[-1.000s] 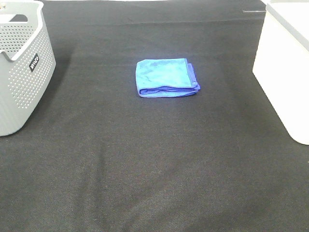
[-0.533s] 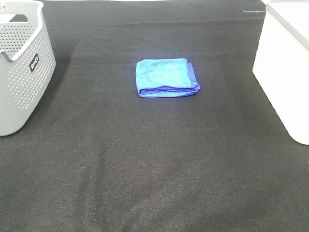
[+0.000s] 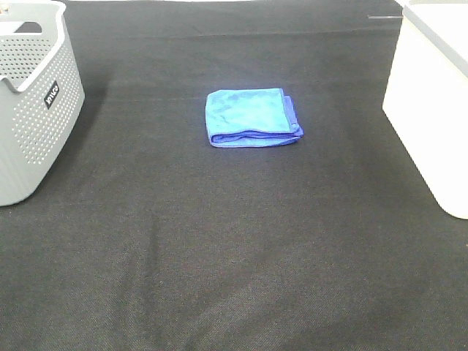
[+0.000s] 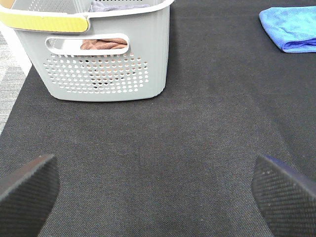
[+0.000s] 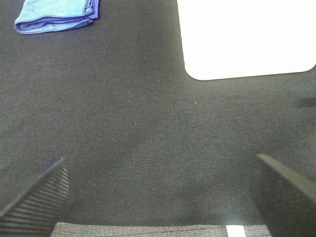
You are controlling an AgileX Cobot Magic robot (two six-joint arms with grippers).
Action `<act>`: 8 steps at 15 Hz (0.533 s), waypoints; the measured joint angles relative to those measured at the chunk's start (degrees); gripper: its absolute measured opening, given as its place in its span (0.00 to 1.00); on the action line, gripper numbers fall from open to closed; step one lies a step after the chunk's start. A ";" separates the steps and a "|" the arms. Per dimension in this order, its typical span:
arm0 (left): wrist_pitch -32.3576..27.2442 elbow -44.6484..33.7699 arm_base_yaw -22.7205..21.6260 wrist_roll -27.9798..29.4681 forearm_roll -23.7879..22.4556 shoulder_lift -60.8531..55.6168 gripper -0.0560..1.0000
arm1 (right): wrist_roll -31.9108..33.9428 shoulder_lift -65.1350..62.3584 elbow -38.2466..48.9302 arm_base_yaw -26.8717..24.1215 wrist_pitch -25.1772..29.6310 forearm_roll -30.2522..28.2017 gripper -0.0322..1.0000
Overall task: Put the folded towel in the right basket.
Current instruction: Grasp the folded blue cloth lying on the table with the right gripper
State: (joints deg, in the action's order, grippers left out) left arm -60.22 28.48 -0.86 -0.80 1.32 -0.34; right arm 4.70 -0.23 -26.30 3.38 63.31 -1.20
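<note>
A folded blue towel (image 3: pixel 250 117) lies on the black cloth near the middle of the table, toward the back. It also shows in the left wrist view (image 4: pixel 291 27) and the right wrist view (image 5: pixel 59 14). The white right basket (image 3: pixel 435 95) stands at the right edge; its wall shows in the right wrist view (image 5: pixel 247 39). Neither arm shows in the high view. My left gripper (image 4: pixel 158 197) is open and empty over bare cloth, near the grey basket. My right gripper (image 5: pixel 158 197) is open and empty over bare cloth, near the white basket.
A grey perforated basket (image 3: pixel 33 95) stands at the left edge; in the left wrist view (image 4: pixel 98 49) it holds brown and grey cloth. The black cloth's front edge (image 5: pixel 148 229) shows by the right gripper, its side edge (image 4: pixel 12 113) by the left.
</note>
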 joint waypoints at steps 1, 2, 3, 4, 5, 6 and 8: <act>0.00 0.00 0.00 0.00 0.00 0.00 0.99 | 0.00 0.00 0.00 0.00 0.00 0.00 0.97; 0.00 0.00 0.00 0.00 0.00 0.00 0.99 | 0.00 0.00 0.00 0.00 0.00 0.00 0.97; 0.00 0.00 0.00 0.00 0.00 0.00 0.99 | 0.00 0.00 0.00 0.00 0.00 0.00 0.97; 0.00 0.00 0.00 0.00 0.00 0.00 0.99 | 0.00 0.00 0.00 0.00 0.00 0.00 0.97; 0.00 0.00 0.00 0.00 0.00 0.00 0.99 | 0.00 0.00 0.00 0.00 0.00 0.00 0.97; 0.00 0.00 0.00 0.00 0.00 0.00 0.99 | 0.00 0.00 0.00 0.00 0.00 0.00 0.97; 0.00 0.00 0.00 0.00 0.00 0.00 0.99 | 0.00 0.00 0.00 0.00 0.00 0.00 0.97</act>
State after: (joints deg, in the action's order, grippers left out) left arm -60.22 28.48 -0.86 -0.80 1.32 -0.34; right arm 4.70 -0.23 -26.30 3.38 63.31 -1.20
